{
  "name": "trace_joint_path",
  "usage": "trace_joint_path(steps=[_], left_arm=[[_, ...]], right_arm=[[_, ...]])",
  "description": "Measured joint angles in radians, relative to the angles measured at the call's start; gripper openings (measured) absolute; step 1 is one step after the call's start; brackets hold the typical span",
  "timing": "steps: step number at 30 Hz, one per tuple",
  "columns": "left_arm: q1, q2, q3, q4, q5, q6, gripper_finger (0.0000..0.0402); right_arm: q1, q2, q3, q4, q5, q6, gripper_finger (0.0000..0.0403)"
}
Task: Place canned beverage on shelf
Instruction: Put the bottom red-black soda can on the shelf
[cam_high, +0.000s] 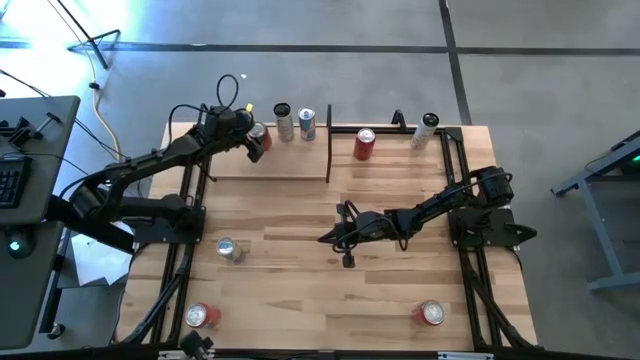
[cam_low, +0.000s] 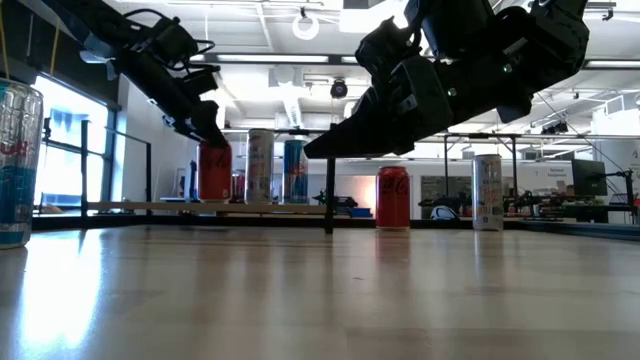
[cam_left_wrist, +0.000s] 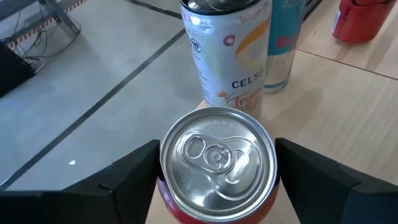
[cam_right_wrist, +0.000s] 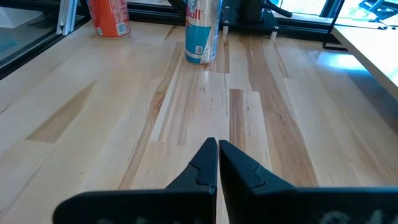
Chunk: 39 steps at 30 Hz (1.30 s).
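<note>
Red aluminium drink can stands upright on the pale wood shelf near its far edge, beside two slim cans — left gripper straddles it, fingers spread just clear, likely releasing. Right gripper pinched closed, empty, waiting mid-table.

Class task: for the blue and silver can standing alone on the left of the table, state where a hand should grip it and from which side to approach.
Grip the blue and silver can across its round side wall, about mid-height, coming in level from the open table side. It stands upright with clear tabletop around it, so two fingers can straddle the cylinder.
</note>
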Motion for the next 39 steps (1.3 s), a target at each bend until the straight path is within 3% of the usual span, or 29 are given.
trace_joint_path(steps=[5,25,39], left_arm=[[0.000,-0.001,-0.001,0.004,-0.001,0.000,0.0311],[0.002,-0.019,-0.002,0.029,-0.011,0.028,0.0314],[-0.021,-0.245,-0.003,-0.032,-0.120,-0.102,0.0314]], right_arm=[[0.000,0.000,0.000,0.000,0.000,0.001,0.0000],[0.000,0.000,0.000,0.000,-0.016,0.006,0.0000],[0.000,0.000,0.000,0.000,-0.016,0.008,0.0000]])
